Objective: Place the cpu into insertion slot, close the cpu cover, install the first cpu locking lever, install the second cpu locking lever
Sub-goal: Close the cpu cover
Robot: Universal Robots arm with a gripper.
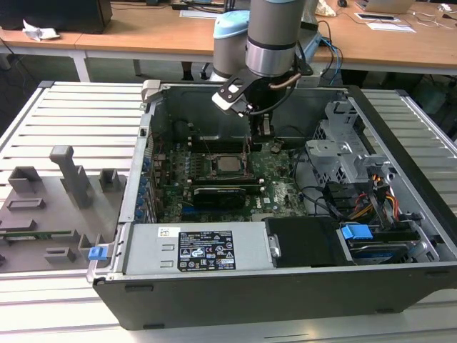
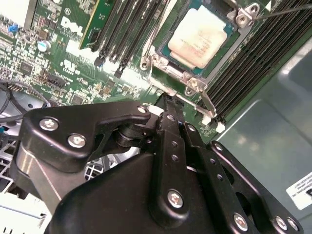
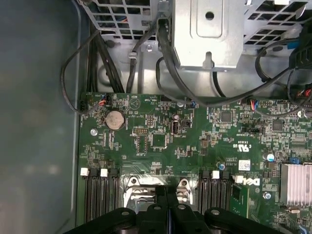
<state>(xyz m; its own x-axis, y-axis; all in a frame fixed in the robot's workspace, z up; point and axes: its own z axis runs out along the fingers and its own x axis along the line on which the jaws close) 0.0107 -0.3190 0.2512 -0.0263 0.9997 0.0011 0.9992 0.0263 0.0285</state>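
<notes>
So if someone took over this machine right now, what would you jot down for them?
Gripper: fingers pressed together, holding nothing, tip just off a corner of the socket inside the open computer case.
Cpu: seated in its socket.
Cpu cover: appears to stand open beside the cpu.
Done: cpu placed.
Left: closing the cpu cover, then the locking levers; I cannot tell whether either is latched.
</notes>
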